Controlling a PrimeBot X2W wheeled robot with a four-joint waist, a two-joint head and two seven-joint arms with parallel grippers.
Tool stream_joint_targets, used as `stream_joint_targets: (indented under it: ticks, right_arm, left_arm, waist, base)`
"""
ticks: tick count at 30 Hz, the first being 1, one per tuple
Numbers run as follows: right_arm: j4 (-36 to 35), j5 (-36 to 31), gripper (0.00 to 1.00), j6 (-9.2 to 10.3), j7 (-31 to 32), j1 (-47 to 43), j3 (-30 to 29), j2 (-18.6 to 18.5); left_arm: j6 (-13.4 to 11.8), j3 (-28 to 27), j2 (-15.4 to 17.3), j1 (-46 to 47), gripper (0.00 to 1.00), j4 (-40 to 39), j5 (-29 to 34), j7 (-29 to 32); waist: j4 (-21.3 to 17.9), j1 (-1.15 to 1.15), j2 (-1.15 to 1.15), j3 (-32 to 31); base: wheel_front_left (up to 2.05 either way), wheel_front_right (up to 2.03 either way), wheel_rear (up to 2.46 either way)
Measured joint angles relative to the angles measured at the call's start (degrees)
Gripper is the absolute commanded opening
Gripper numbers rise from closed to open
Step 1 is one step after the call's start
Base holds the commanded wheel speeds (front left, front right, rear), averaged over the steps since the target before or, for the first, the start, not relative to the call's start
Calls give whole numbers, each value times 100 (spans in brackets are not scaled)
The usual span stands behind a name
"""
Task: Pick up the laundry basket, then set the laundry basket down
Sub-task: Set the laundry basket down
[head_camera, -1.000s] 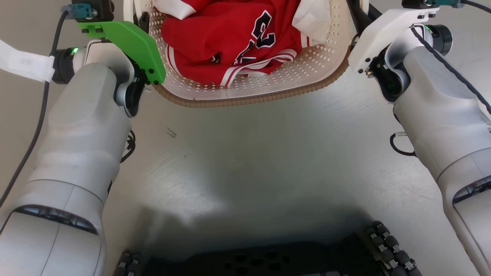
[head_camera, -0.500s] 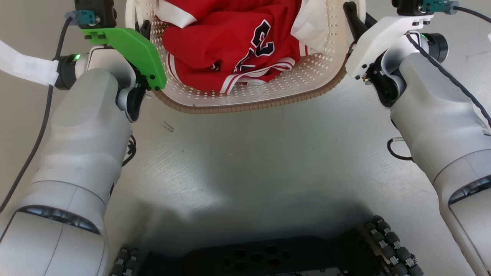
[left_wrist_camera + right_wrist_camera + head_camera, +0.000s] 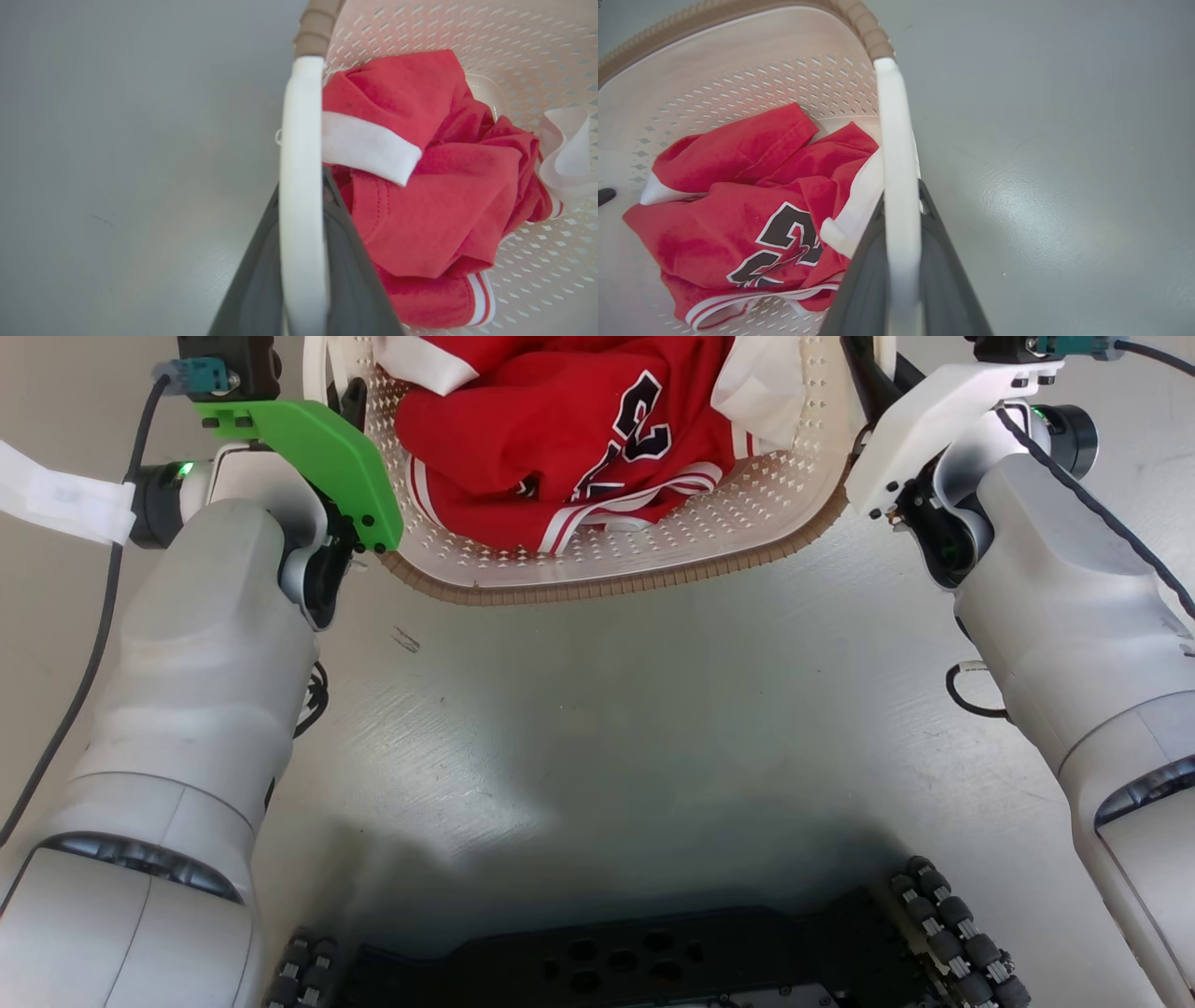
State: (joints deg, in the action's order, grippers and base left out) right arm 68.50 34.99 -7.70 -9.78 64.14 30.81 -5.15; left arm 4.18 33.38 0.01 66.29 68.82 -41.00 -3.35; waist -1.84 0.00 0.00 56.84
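Grey-white forearms [image 3: 196,709]; green L plate [image 3: 317,457], white R plate [image 3: 934,420]; black cables [image 3: 93,644]; prob. roller wheels [image 3: 962,933].

Head view downward, wrist views near basket [image 3: 607,586]

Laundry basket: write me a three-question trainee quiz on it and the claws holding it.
1. True or false: the laundry basket is empty.
2. Pick one. The left claw is closed on: A a blue towel; B the basket's white handle; C a metal pole.
3. Fill the gap: the jersey lying in the basket is mainly ___.

Key: 1 false; 2 B; 3 red.
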Motion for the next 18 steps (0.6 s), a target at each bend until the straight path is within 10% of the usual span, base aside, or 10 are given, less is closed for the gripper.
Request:
stream_joint_targets:
  ticks: [15,16,17,18]
  right_arm:
    - [67,0,0,-2,-25,53,66,0]
    - [68,-4,100,-3,-24,57,96,2]
    - [69,-29,100,4,-27,61,118,-5]
    - [90,-51,100,19,-25,71,135,-44]
  left_arm:
    - [86,-62,-29,64,0,93,-54,10]
    - [94,-66,-33,65,45,97,-90,37]
    - [134,-42,-32,74,100,107,-90,129]
    - [134,-48,-5,76,100,127,-90,120]
  waist:
    - [15,0,0,3]
    - [16,0,0,3]
    - [19,0,0,2]
    - [22,0,0,2]
  base:
    - [0,0,0]
    - [0,0,0]
    - [0,0,0]
    - [0,0,0]
